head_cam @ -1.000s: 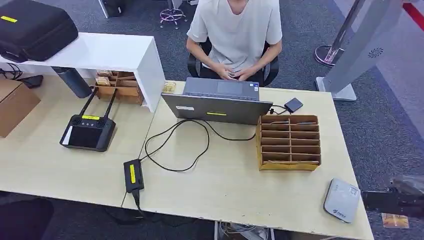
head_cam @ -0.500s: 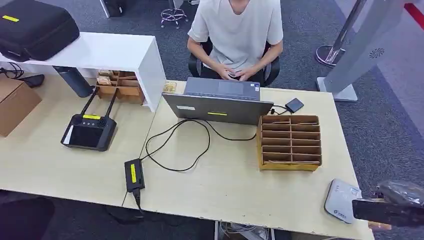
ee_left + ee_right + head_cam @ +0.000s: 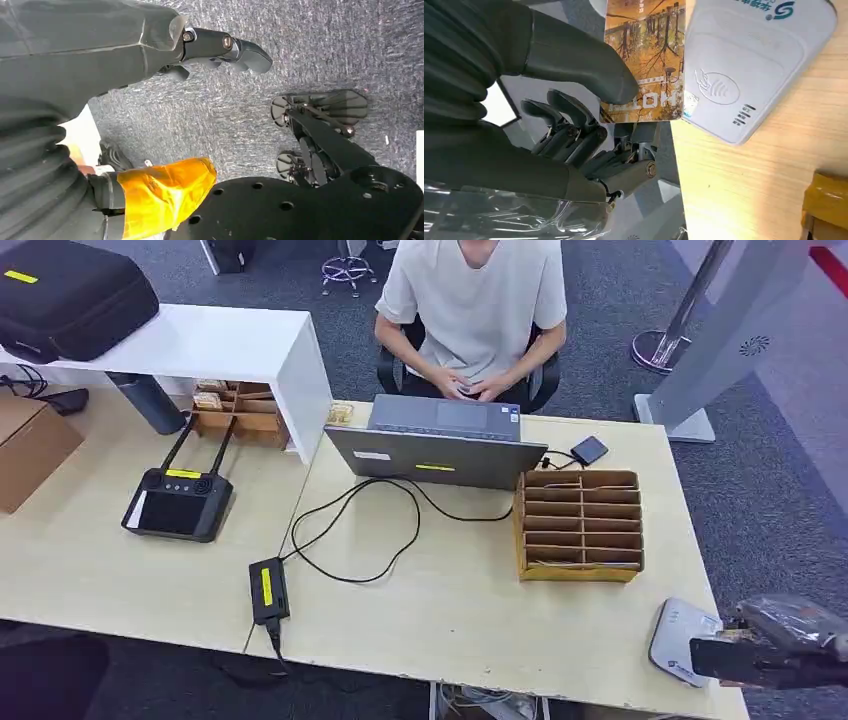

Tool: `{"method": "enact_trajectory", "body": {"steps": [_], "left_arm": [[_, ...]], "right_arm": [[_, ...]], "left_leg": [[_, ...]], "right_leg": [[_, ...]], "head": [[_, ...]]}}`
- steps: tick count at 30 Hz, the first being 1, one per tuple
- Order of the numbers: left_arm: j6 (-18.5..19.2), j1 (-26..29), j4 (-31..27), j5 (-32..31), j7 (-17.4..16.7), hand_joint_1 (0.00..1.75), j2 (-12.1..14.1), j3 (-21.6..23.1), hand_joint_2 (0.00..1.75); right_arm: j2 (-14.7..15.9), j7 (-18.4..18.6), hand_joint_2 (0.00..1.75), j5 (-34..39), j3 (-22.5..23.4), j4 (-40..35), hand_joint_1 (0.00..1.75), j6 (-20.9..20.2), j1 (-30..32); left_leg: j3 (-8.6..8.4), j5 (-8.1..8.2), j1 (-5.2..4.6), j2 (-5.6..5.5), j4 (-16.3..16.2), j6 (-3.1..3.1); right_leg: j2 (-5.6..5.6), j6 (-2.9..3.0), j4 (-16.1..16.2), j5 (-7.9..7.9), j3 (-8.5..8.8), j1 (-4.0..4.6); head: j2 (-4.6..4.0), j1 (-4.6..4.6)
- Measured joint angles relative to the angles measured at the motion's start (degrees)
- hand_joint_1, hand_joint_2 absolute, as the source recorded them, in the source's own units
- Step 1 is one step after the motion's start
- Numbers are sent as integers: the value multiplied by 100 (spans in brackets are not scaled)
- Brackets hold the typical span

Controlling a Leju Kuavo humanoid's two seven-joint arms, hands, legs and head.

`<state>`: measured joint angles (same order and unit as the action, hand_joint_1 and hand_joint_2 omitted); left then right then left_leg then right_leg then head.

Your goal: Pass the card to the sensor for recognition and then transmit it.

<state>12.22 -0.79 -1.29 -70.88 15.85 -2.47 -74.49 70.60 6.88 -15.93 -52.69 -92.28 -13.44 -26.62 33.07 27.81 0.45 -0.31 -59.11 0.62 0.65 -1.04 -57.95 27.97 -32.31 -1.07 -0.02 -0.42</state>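
The card (image 3: 644, 60), printed with an orange woodland scene, is pinched between the thumb and the fingers (image 3: 574, 117) of the right hand (image 3: 770, 645), at the near right corner of the table (image 3: 450, 620); one edge of it overlaps the white sensor (image 3: 678, 635), which lies flat on the wood at that corner; whether card and sensor touch cannot be told. Just beyond the sensor stands a cardboard rack (image 3: 579, 525) of slots; left of the rack a laptop (image 3: 435, 455) stands with its lid toward the robot, and a person (image 3: 470, 310) sits behind it, hands together at the far edge; a black cable (image 3: 350, 530) loops from the laptop to a power brick (image 3: 267, 590) at the near edge; further left lies a black controller (image 3: 175, 510). The left hand (image 3: 220, 47) hangs over grey carpet, fingers loosely curled, holding nothing.
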Motion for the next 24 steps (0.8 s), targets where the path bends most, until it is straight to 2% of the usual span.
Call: {"method": "enact_trajectory", "body": {"steps": [8,24], "left_arm": [[0,0,0,-55,-9,0,0,-17,175],[4,-13,0,-140,-44,0,7,-146,175]], "right_arm": [[-177,-92,175,-158,347,94,175,-202,260],[-575,-94,175,-330,471,262,175,-213,558]], "left_leg": [[2,0,0,0,0,0],[0,0,0,1,0,0]], "right_leg": [[2,0,0,0,0,0],[2,-1,0,1,-2,0]], "head": [[0,2],[0,0]]}}
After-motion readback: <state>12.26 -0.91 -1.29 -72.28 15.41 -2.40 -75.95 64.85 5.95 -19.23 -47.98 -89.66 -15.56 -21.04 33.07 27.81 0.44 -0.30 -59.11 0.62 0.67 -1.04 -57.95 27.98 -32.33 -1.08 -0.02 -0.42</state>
